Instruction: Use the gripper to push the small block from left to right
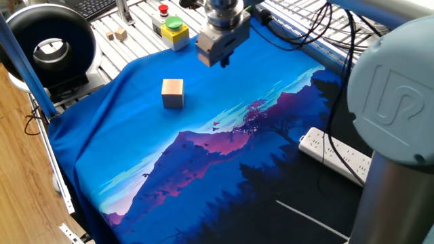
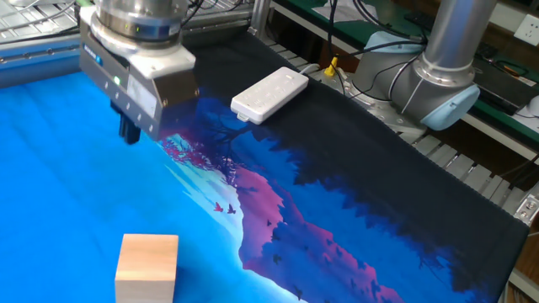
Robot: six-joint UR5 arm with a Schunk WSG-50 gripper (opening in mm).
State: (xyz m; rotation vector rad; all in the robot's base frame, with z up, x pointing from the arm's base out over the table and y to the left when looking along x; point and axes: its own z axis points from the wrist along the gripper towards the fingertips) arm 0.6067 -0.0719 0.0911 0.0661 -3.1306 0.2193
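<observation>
hand (image 1: 222,62) up off the cloth, small block (image 1: 173,93) sitting alone and untouched.

small block (image 2: 146,268) resting flat on the blue scenic cloth (image 1: 203,156) covering the worktop, toward that cloth's bright blue end, upright on one face. cube shape, so no long axis; in one fixed view one side face is turned nearly square to the camera, in the other fixed view one pale side face turned nearly square to the lens. hand (image 2: 129,131) hanging above the cloth, well apart from the block, dark fingers pointing straight down under the grey housing. fingers appear close together, narrow, holding nothing. white power strip (image 1: 336,157) lying on the dark end of the cloth. yellow box with green button (image 1: 171,28) beyond the cloth edge, near the hand.
</observation>
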